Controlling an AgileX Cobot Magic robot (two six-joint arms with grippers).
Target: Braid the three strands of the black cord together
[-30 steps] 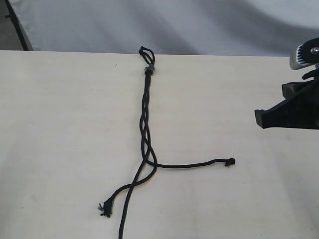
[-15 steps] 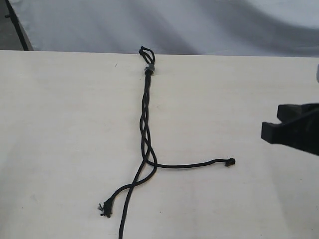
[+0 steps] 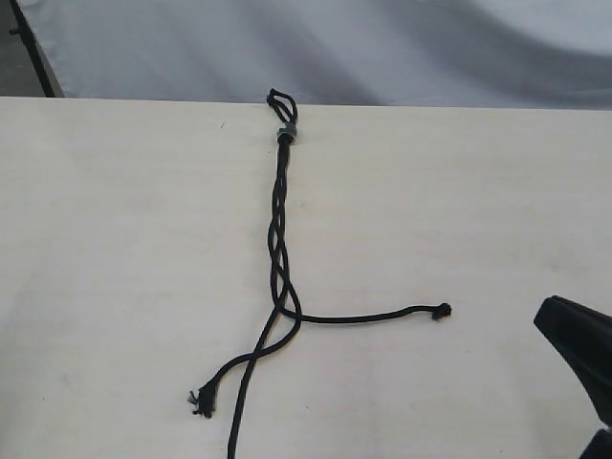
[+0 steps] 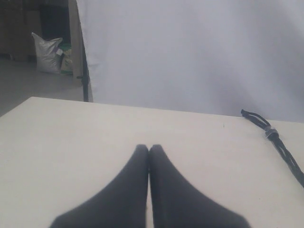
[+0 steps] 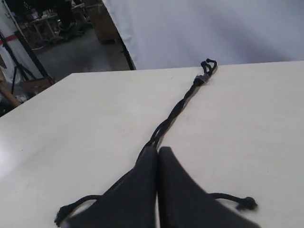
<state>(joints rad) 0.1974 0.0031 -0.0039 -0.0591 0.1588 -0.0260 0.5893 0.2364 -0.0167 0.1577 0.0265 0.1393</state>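
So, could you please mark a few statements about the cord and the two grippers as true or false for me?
1. The black cord is twisted together below its grey band. True.
2. Both grippers are open. False: the left gripper and the right gripper are both shut.
3. One strand runs off to the right in the exterior view and ends in a knot. True.
4. The right gripper holds a strand. False: in the exterior view it stands apart from the cord and holds nothing.
5. The loop lies in the middle of the table. False: it lies at the table's edge, at the top of the exterior view.
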